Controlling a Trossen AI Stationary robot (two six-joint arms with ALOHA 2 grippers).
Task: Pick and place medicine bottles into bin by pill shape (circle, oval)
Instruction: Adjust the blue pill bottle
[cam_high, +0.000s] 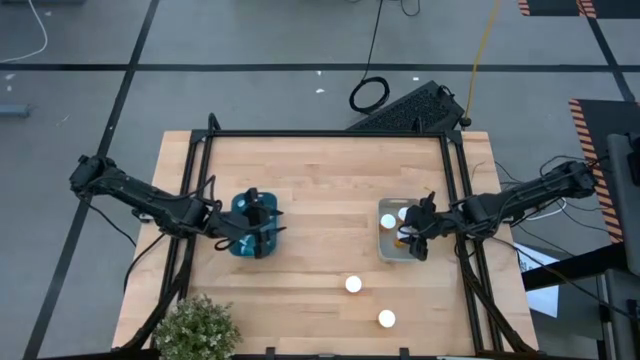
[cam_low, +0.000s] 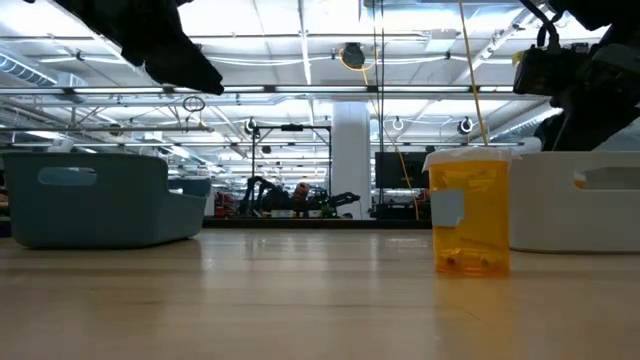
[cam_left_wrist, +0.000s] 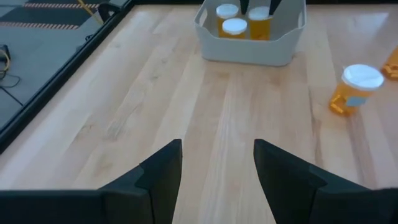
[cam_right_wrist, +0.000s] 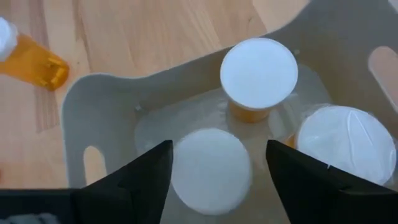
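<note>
Three white-capped amber medicine bottles stand in the white bin (cam_right_wrist: 93, 106): one (cam_right_wrist: 259, 71), one (cam_right_wrist: 348, 146), and one (cam_right_wrist: 211, 171) right below my right gripper (cam_right_wrist: 217, 180). That gripper is open over the bin (cam_high: 400, 245), a finger on either side of the third cap. My left gripper (cam_left_wrist: 217, 180) hangs open and empty over the blue bin (cam_high: 255, 228). Two more bottles (cam_high: 353, 285) (cam_high: 386, 319) stand on the table toward its near edge; one (cam_low: 470, 210) shows in the low view.
A potted plant (cam_high: 195, 325) sits at the table's near left corner. A black frame (cam_high: 325, 133) runs along the table's far edge and sides. Bare wood lies between the two bins.
</note>
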